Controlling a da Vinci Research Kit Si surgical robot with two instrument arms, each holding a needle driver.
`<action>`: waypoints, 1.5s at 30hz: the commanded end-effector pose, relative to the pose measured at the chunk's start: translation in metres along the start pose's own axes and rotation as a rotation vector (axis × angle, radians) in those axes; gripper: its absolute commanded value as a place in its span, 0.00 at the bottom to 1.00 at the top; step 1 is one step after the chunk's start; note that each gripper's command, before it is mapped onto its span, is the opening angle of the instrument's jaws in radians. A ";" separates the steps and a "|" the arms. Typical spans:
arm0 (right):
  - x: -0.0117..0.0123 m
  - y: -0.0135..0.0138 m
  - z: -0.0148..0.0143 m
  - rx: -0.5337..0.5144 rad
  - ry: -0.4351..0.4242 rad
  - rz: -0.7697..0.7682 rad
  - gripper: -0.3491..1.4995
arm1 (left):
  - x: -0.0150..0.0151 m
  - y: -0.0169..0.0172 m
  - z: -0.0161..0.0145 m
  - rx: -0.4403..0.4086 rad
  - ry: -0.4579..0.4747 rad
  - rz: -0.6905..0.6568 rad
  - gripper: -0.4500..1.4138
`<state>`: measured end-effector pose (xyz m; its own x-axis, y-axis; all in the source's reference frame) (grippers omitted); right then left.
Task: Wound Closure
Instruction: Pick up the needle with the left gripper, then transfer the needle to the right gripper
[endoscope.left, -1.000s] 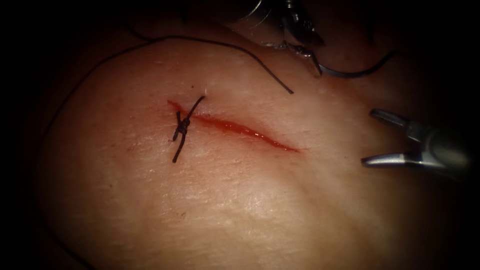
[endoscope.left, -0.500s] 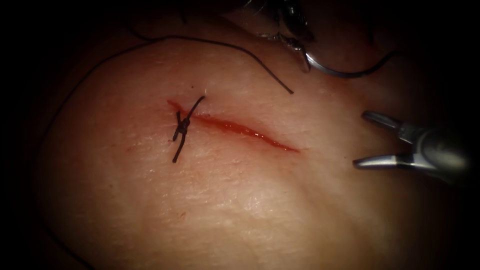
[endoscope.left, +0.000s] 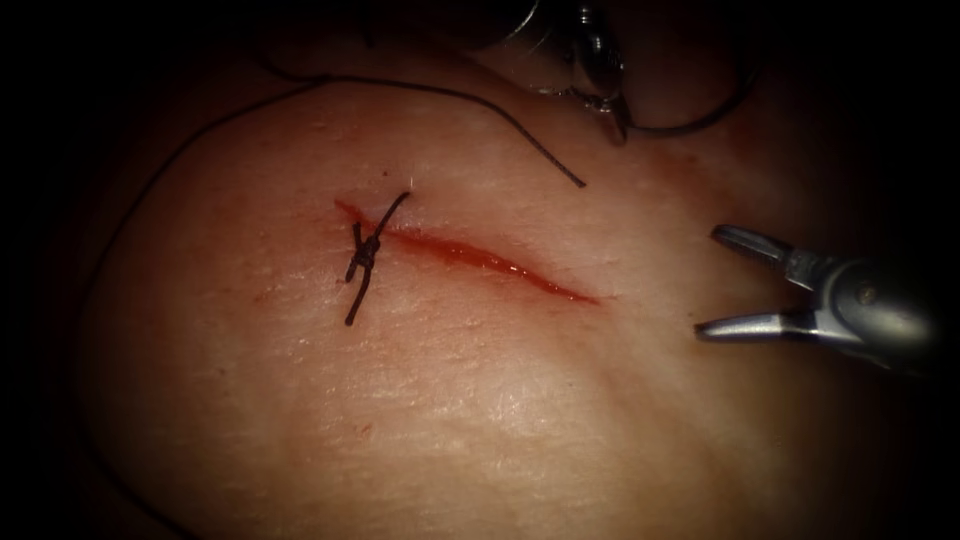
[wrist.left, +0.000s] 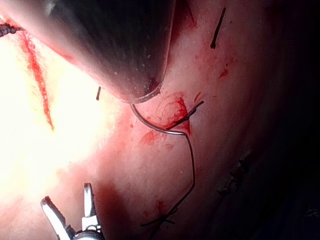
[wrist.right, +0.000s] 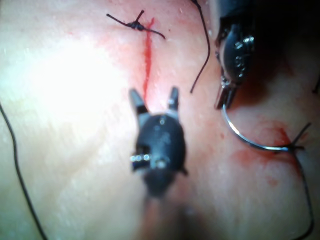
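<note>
Meanwhile the right gripper (endoscope.left: 705, 280), jaws wide apart and empty, edges leftward toward the cut (endoscope.left: 480, 258) (one knot (endoscope.left: 365, 250) tied), while the left gripper (endoscope.left: 615, 120) at upper centre holds the needle (endoscope.left: 690, 125) by one end, clear of the tissue (endoscope.left: 450, 400).

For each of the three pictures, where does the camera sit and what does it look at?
Endoscope: above and in front, facing the cut; left gripper holding the needle, right gripper open.
Left wrist: along its shaft at the needle.
Right wrist: behind the open right gripper, facing the cut.
Shared: the needle, and the knot.
</note>
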<state>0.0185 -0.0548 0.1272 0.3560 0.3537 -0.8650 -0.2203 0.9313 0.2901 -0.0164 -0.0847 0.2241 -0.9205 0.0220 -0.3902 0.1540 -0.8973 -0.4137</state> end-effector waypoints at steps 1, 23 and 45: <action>-0.0003 -0.0001 0.0008 -0.003 0.011 0.002 0.58 | -0.0001 0.0003 0.0000 0.000 0.007 -0.011 0.00; -0.0006 0.0017 0.0034 -0.067 0.166 0.424 0.67 | -0.0055 0.0165 -0.0117 0.292 0.202 -0.036 0.00; -0.0001 0.0060 0.0081 0.106 0.191 0.516 0.79 | -0.0086 0.0228 -0.0095 0.443 0.297 0.002 0.00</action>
<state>0.0237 -0.0485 0.1318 0.0548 0.7539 -0.6546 -0.2271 0.6479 0.7271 -0.0011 -0.1006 0.2097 -0.7684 0.0865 -0.6341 -0.0705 -0.9962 -0.0505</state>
